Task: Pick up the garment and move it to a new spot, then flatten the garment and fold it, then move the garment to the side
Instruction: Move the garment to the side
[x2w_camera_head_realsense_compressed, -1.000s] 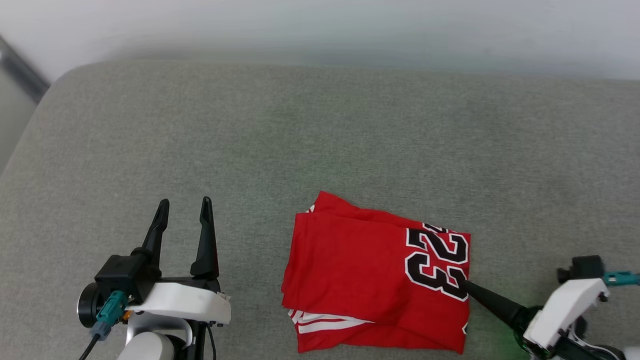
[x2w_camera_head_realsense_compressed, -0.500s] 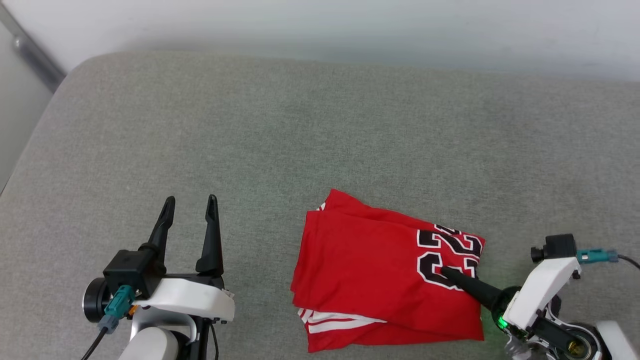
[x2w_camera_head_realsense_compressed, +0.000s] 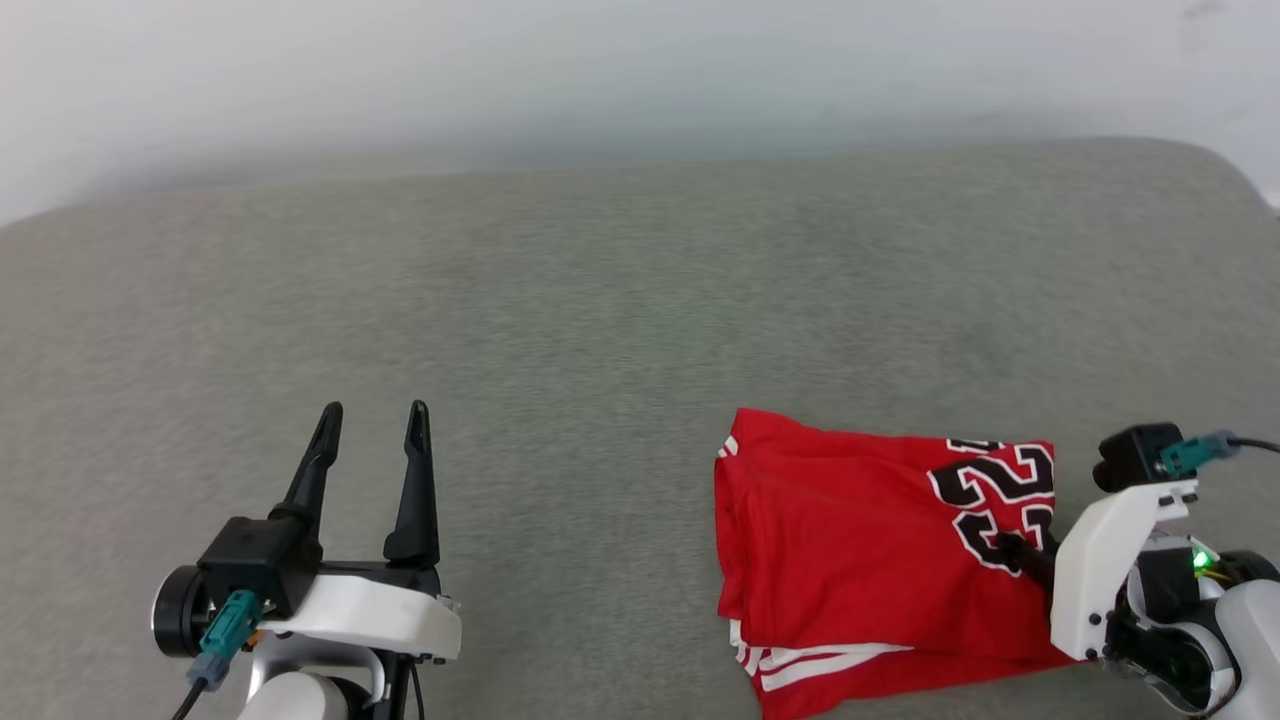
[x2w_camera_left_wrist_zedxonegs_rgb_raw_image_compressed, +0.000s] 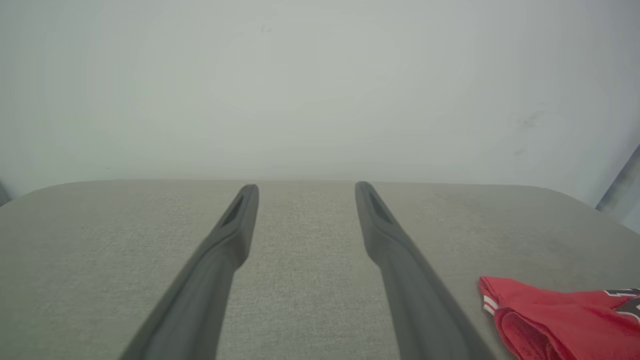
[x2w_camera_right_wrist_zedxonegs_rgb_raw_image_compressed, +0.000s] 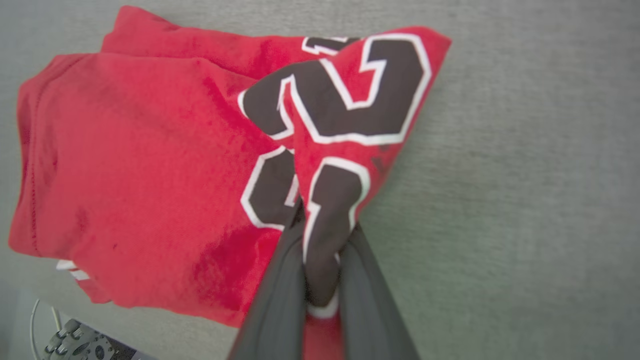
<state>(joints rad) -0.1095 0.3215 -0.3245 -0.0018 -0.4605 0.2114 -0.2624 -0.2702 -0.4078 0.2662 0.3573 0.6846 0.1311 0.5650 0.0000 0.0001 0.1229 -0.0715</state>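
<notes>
My right fingers (x2w_camera_right_wrist_zedxonegs_rgb_raw_image_compressed: 280, 300) are pinched together on the garment (x2w_camera_right_wrist_zedxonegs_rgb_raw_image_compressed: 140, 165) — a bunch of red cloth carrying part of the black numerals (x2w_camera_right_wrist_zedxonegs_rgb_raw_image_compressed: 340, 100) is squeezed between them, and the fabric rises in a peak towards the grip. From the head view those right fingers (x2w_camera_head_realsense_compressed: 1025, 558) come in from the garment's right edge, their tips lying over the lower numeral.

The garment (x2w_camera_head_realsense_compressed: 860, 540) lies folded into a rough rectangle on the grey counter (x2w_camera_head_realsense_compressed: 600, 300), at the near right part of it. Its numerals (x2w_camera_head_realsense_compressed: 1000, 500) sit at the right end, and white striped trim (x2w_camera_head_realsense_compressed: 820, 665) peeks out from under the near edge. Apart from the pinched bit, it rests flat on the cloth surface.

My left fingers (x2w_camera_head_realsense_compressed: 412, 480) stand wide apart with nothing between them, pointing away from me over bare counter — well to the left of the garment and not touching it. From my left wrist I see the left fingers (x2w_camera_left_wrist_zedxonegs_rgb_raw_image_compressed: 220, 260) spread above the grey surface, with a corner of the garment (x2w_camera_left_wrist_zedxonegs_rgb_raw_image_compressed: 560, 320) at the lower right and a pale wall (x2w_camera_left_wrist_zedxonegs_rgb_raw_image_compressed: 320, 75) beyond.
</notes>
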